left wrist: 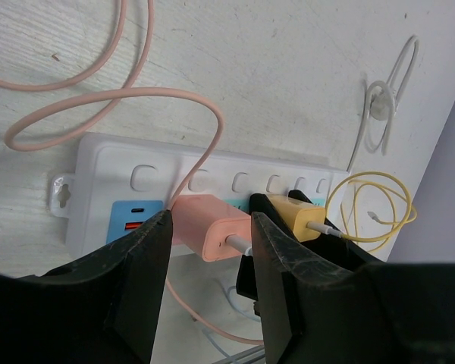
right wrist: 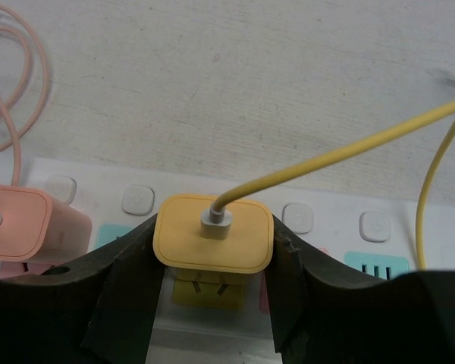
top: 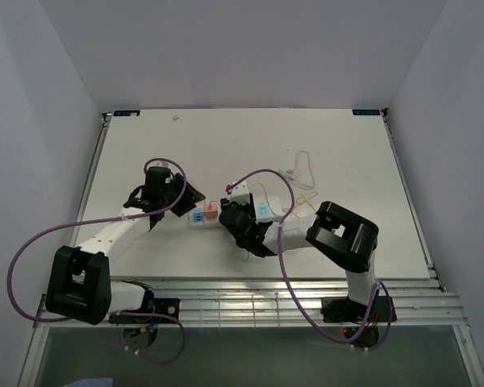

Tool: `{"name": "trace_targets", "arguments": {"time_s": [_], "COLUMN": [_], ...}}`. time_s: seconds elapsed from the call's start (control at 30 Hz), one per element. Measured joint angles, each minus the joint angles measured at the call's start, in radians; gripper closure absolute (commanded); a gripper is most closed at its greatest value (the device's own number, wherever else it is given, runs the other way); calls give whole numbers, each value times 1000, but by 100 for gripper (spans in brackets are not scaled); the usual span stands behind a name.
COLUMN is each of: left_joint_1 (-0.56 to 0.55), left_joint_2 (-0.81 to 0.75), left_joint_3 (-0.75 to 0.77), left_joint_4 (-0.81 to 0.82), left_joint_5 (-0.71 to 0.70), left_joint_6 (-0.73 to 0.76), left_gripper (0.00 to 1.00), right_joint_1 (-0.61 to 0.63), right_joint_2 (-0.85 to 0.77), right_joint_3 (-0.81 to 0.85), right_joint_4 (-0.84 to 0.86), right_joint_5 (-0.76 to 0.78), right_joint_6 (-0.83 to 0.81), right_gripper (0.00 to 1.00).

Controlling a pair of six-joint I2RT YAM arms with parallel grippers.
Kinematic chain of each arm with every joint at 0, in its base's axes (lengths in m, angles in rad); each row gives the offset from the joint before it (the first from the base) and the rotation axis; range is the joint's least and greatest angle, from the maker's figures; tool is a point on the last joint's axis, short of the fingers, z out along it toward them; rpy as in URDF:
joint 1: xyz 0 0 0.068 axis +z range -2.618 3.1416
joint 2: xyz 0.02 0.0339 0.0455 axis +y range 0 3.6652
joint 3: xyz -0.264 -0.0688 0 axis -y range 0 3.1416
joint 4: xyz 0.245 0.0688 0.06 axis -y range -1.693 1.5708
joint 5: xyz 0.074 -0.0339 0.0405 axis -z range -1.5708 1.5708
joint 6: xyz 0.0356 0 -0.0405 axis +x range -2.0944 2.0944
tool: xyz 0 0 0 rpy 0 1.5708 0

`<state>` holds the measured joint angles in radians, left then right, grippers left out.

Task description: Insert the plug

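**Status: yellow plug between open fingers over the power strip**

I am viewing the power strip [top: 262,211] lying at the middle of the bench [top: 185,145], between the two arms.

1. Right gripper [right wrist: 216,258]: I am seeing it opening around the yellow plug [right wrist: 243,243]. Its fingers [right wrist: 129,296] are standing at the plug's two opposite sides. The plug is sitting directly over the power strip, beside a row of white switch buttons. Its lower body is showing beneath the square top face, so I cannot tell whether it is fully seated. The yellow cable [right wrist: 341,152] is leaving the top of the plug and running off to the right.

2. Left gripper [left wrist: 211,243]: its fingers [left wrist: 136,280] are part open in the air, short of the pink plug [left wrist: 208,227]. They are not pressing on it. The pink plug is sitting on the strip next to a blue outlet panel, just beside the yellow plug. The pink cable [left wrist: 121,95] is looping across the bench behind the strip.

3. A coiled white cable [left wrist: 383,106] is lying on the bench beyond the strip's far end.
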<state>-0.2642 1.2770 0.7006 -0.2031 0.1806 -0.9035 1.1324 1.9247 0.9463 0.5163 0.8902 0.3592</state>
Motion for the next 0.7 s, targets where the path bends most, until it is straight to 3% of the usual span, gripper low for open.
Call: {"name": "trace_targets", "arguments": {"time_s": [0.7], "left_joint_1": [0], "left_joint_2": [-10], "left_joint_3": [0], "left_joint_4": [-7], "left_joint_5": [-2], "left_joint_6": [0], "left_gripper": [43], "right_joint_1": [-6], "right_joint_2": [-27], "right_joint_3": [0], "right_joint_4": [-57], "right_joint_5": [-23], "right_joint_6": [18], "right_gripper": [31]}}
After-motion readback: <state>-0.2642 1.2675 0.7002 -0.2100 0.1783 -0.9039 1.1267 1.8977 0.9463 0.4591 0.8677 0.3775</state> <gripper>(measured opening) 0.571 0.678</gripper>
